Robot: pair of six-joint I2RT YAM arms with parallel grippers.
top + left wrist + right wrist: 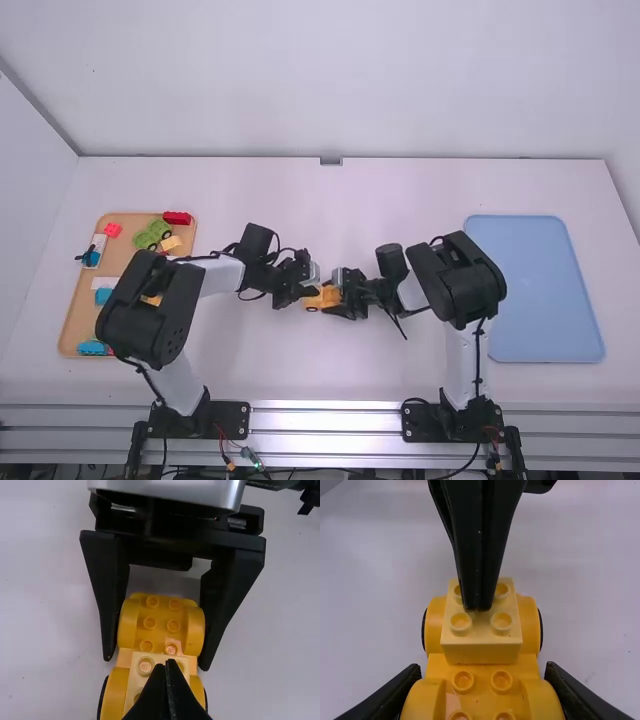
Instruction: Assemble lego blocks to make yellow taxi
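Down on the bench [300, 370], the yellow taxi [318, 299] is held between the two arms, near the middle, with its rounded sides clamped from both flanks by the fingers of the right gripper [334, 299]. At the taxi's other end, dark-rimmed wheels [540, 630] are seen on either side, and a pale yellow block [481, 651] is seated on top, its studs facing up. Above that block the left gripper [311, 291] is held with its fingertips together, the tips placed among the studs; whether the block is pressed by them cannot be told. Broad stretches of bench are left around the pair, toward the far edge and toward the near metal rail [325, 420]. Over on the left, the wooden tray [73, 325] is partly covered by the left arm's elbow, and a red block [177, 217] is set at its far right corner, with a green piece [145, 239] nearby. On the right, the left edge of the blue tray [545, 290] is overlapped in the high view by the right arm's elbow, while the taxi is kept well apart from both trays.
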